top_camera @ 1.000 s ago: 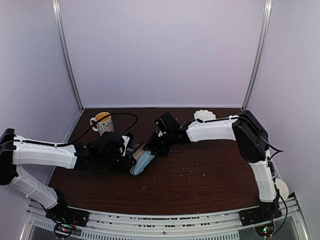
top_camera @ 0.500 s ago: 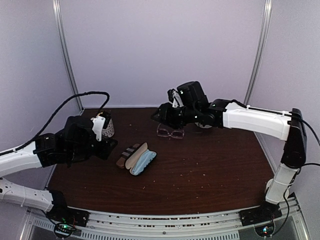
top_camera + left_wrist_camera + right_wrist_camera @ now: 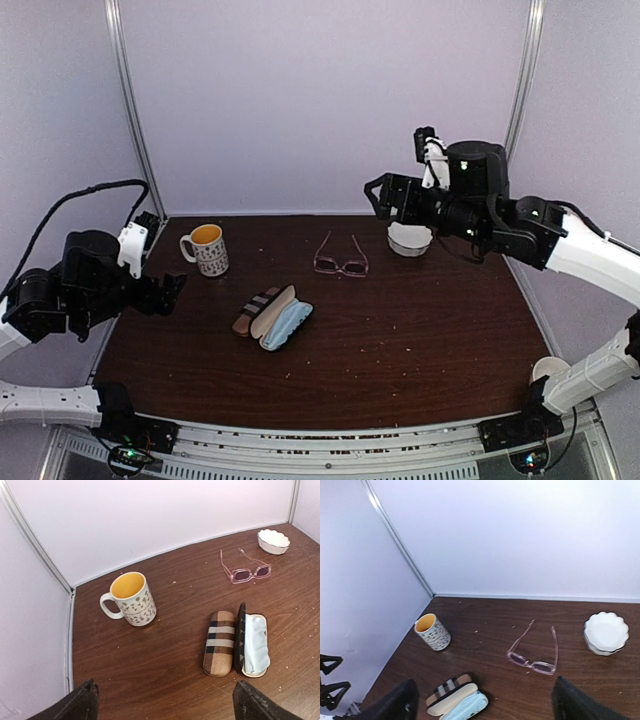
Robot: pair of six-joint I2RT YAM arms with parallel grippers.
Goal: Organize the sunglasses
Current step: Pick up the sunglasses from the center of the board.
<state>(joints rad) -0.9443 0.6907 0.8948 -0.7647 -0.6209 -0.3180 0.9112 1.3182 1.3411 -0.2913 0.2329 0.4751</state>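
table [image 3: 420, 340]: dark wood, crumb-specked | walls [image 3: 320, 100]: pale lilac | left fingers [image 3: 80, 705], right fingers [image 3: 395, 702]: spread wide, empty

The left arm [image 3: 60, 296] is folded back on the left side, its dark wrist lifted and pointing toward the middle, with the left gripper [image 3: 168, 291] at its inner end. In the left wrist view its two black fingers [image 3: 80, 705] stand wide apart at the bottom corners, nothing between them. The right arm [image 3: 590, 256] bends out past the right edge of the top view and reaches inward, the right gripper [image 3: 381, 199] high and angled downward, its jaws likewise spread wide and empty
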